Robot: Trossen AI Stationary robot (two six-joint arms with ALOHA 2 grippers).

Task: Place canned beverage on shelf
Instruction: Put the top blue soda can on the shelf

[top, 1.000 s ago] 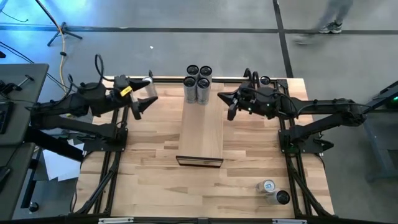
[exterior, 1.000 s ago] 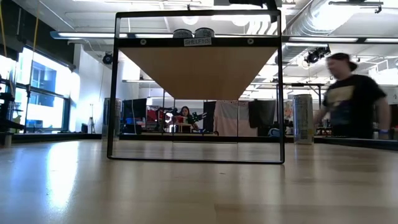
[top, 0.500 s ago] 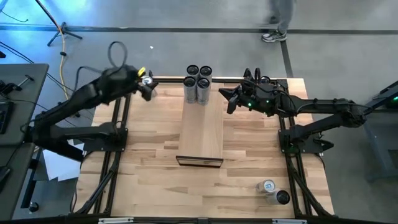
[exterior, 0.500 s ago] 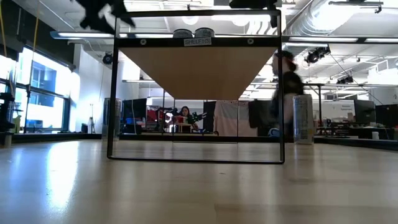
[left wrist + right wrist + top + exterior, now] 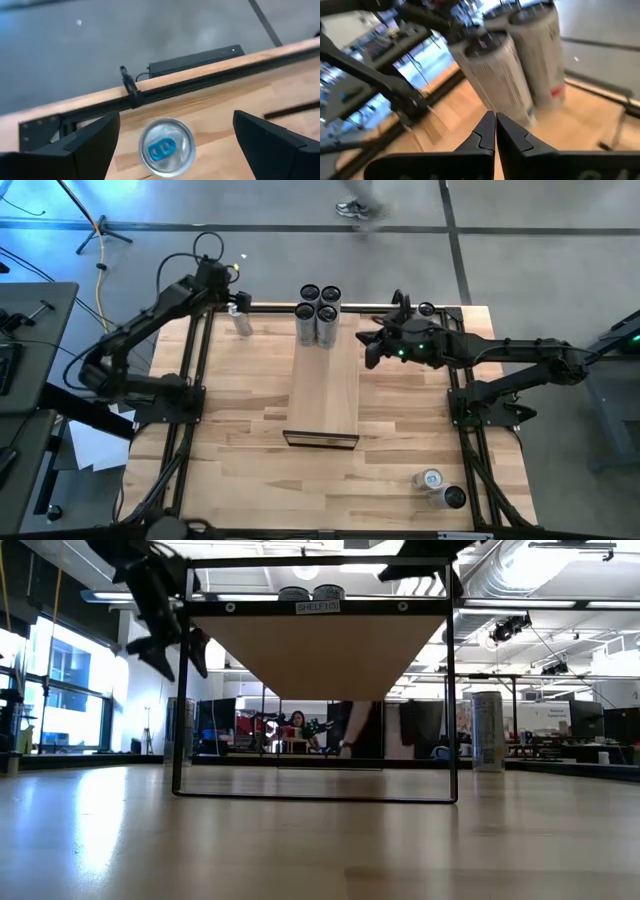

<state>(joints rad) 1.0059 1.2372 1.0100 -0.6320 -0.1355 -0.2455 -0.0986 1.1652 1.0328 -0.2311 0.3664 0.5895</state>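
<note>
A silver can (image 5: pixel 240 321) stands upright on the tabletop at the far left edge, and its top shows in the left wrist view (image 5: pixel 166 146). My left gripper (image 5: pixel 232 300) is open above it and points down. One finger stands on each side of the can without touching it. The pale wood shelf (image 5: pixel 323 395) runs down the table's middle. Several cans (image 5: pixel 318 311) stand on its far end. My right gripper (image 5: pixel 368 350) is shut and empty, just right of those cans, which also show in the right wrist view (image 5: pixel 495 80).
Two more cans (image 5: pixel 440 488) are on the tabletop at the near right. The shelf's black frame (image 5: pixel 315 680) stands high over the tabletop, with open room under it. Another can (image 5: pixel 487 730) shows to the right of the frame. A person walks past beyond the far edge.
My left arm has swung down and toward the far edge. Its gripper was higher and level beside the can at the far left. It now points down from above the can, which stands upright on the tabletop.
</note>
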